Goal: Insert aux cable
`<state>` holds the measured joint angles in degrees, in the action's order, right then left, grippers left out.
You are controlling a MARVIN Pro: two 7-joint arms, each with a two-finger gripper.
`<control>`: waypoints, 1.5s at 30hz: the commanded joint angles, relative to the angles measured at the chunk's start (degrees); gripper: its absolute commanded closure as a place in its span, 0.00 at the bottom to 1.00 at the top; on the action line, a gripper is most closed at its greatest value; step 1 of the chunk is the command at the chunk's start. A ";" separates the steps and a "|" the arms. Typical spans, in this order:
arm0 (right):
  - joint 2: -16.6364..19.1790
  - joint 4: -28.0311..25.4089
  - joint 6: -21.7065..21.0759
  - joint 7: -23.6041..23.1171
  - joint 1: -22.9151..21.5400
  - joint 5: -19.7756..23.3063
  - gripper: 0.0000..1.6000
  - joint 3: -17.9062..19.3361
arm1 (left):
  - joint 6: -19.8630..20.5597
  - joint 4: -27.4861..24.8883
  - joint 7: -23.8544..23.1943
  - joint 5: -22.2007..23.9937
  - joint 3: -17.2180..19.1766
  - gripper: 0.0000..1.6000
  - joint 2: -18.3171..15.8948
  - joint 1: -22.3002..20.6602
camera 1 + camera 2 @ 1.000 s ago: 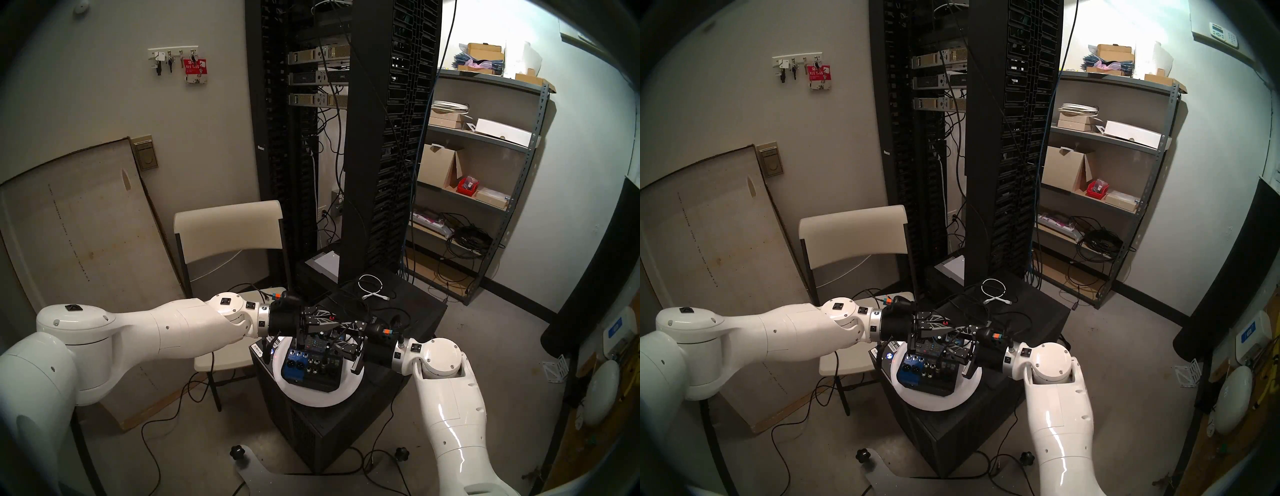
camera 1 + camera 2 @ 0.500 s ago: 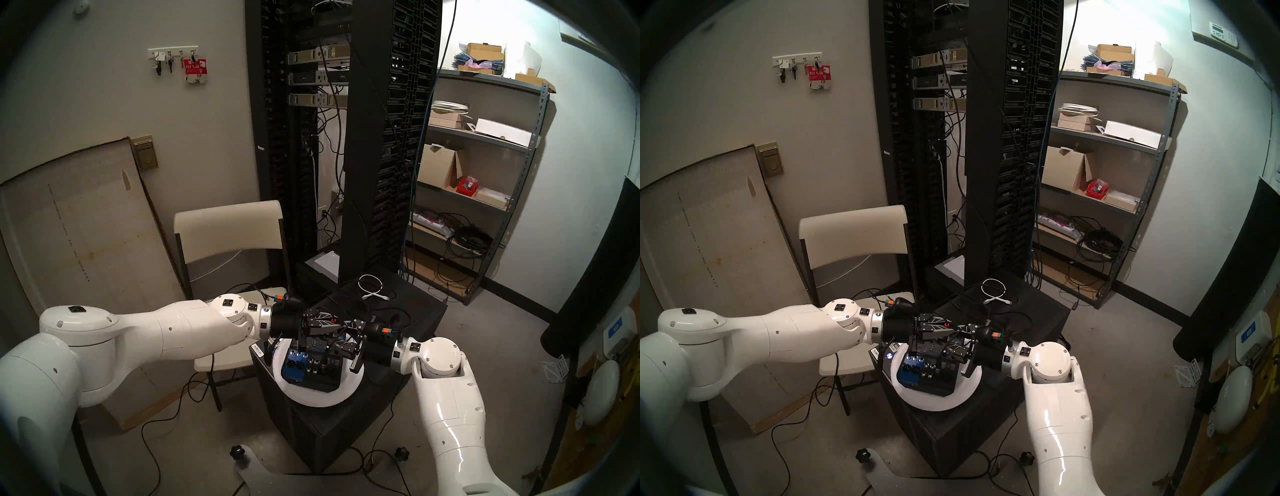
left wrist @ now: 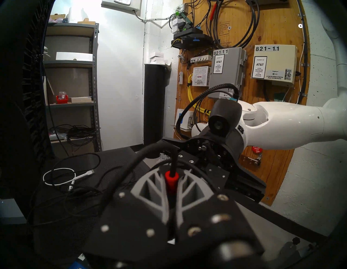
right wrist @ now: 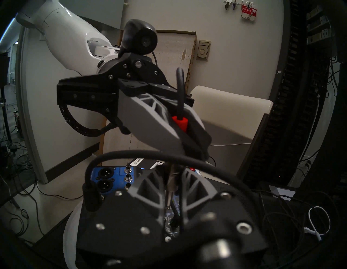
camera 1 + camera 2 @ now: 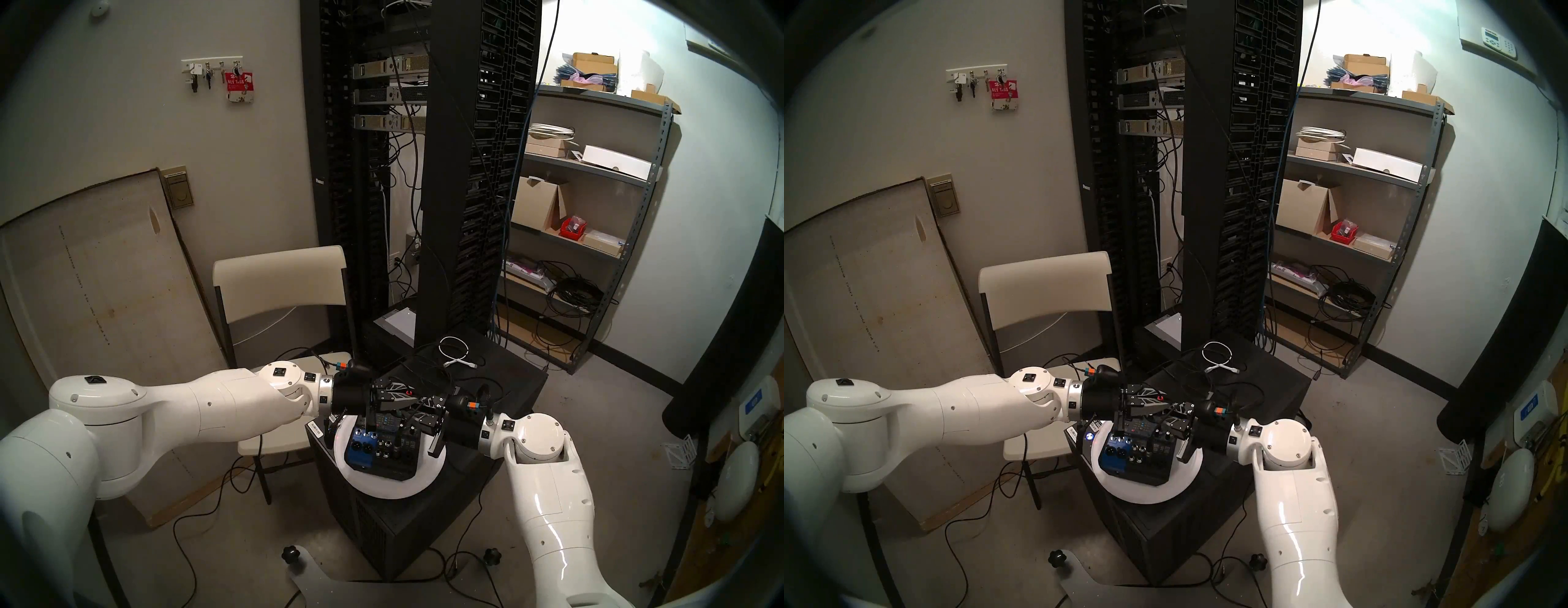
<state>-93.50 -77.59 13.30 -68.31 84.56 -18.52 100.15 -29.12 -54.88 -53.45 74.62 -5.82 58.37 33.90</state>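
Red-banded plug of the aux cable (image 3: 171, 181) sits pinched in the left gripper (image 3: 171, 189) at frame centre, likely steadied while the right gripper (image 4: 173, 185), jaws narrowed around its metal tip, guides it toward the mixer (image 5: 382, 450); whether they clamp it, I cannot tell.

Aux cable (image 3: 171, 181): black w/ red band at plug. Left gripper (image 3: 171, 189): grey ribbed fingers (image 3: 148, 189) on black body. Right gripper (image 4: 173, 189): same grey + black. Mixer (image 5: 382, 450): black panel, blue block w/ black round sockets at left end. Plate (image 5: 424, 479) under it: white. Coiled cable (image 5: 456, 354) near far edge of black stand (image 5: 403, 535): white. Arms: glossy white. Chair (image 5: 280, 276): cream, black frame.
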 commanded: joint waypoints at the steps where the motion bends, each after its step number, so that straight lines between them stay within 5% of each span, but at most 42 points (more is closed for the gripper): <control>1: -0.45 -1.54 0.24 0.11 -0.79 0.69 1.00 0.19 | 1.41 0.74 -2.76 0.23 -0.41 1.00 0.53 -0.50; 14: -0.37 -1.66 0.79 0.14 -0.60 0.76 1.00 0.04 | 2.44 0.97 -3.66 0.10 -1.30 0.99 0.86 -0.85; 19: -0.37 -1.80 1.01 0.05 -0.45 0.76 1.00 0.14 | 2.37 0.91 -3.19 0.15 -1.67 0.79 0.61 -1.24; 23: -0.36 -1.80 1.13 -0.03 -0.41 0.85 1.00 0.22 | 2.61 0.81 -3.18 0.18 -1.80 0.73 0.41 -1.61; 25: -0.37 -1.79 1.20 -0.15 -0.43 0.88 1.00 0.27 | 2.87 0.67 -3.02 0.02 -2.00 0.56 0.33 -1.85; 36: -0.26 -2.07 1.28 -0.21 -0.33 0.71 1.00 0.70 | 3.08 0.07 -2.78 0.07 -2.35 0.49 -0.43 -2.08; 38: -0.13 -2.09 1.22 -0.30 -0.33 0.66 1.00 0.84 | 3.09 -0.19 -2.98 0.17 -2.28 0.37 -0.87 -2.12; 43: 0.10 -1.97 1.31 -0.43 -0.17 0.51 1.00 1.31 | 3.03 -1.10 -2.67 -0.01 -2.19 0.34 -2.01 -2.20; 45: 0.13 -2.09 1.24 -0.48 -0.03 0.37 1.00 1.48 | 3.12 -1.51 -2.60 -0.13 -2.27 0.24 -2.57 -2.21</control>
<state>-93.54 -78.24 14.49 -68.44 85.41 -18.83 101.34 -25.59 -55.23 -56.42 74.42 -8.47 57.55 32.18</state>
